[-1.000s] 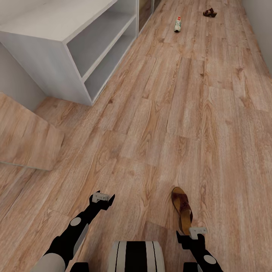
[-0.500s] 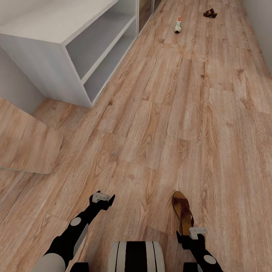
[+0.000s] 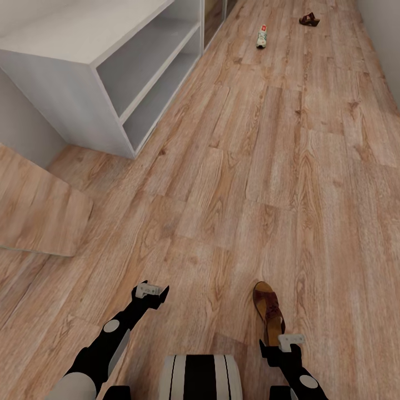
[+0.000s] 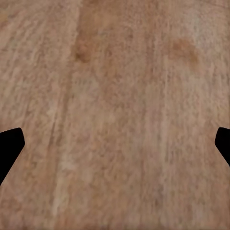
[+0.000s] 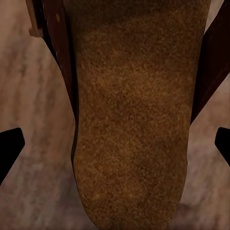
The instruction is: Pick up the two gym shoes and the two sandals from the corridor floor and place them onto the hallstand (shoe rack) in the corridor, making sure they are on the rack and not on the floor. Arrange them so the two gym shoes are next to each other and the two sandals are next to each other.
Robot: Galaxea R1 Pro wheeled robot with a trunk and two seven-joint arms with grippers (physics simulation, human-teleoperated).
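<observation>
I am holding my right fingers (image 3: 280, 345) spread wide over the near sandal (image 3: 268, 309) lying on the floor (image 3: 233, 183). My left fingers (image 3: 151, 293) are hanging open above bare planks. A sneaker (image 3: 261, 36) and the other sandal (image 3: 309, 20) are lying far down the corridor, past the white shelf unit (image 3: 105, 66).

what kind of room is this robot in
Most likely a home corridor or entry hall: a long run of wood-plank floor, a white open-shelf bench along one wall, and shoes lying about, such as a brown sandal.
</observation>
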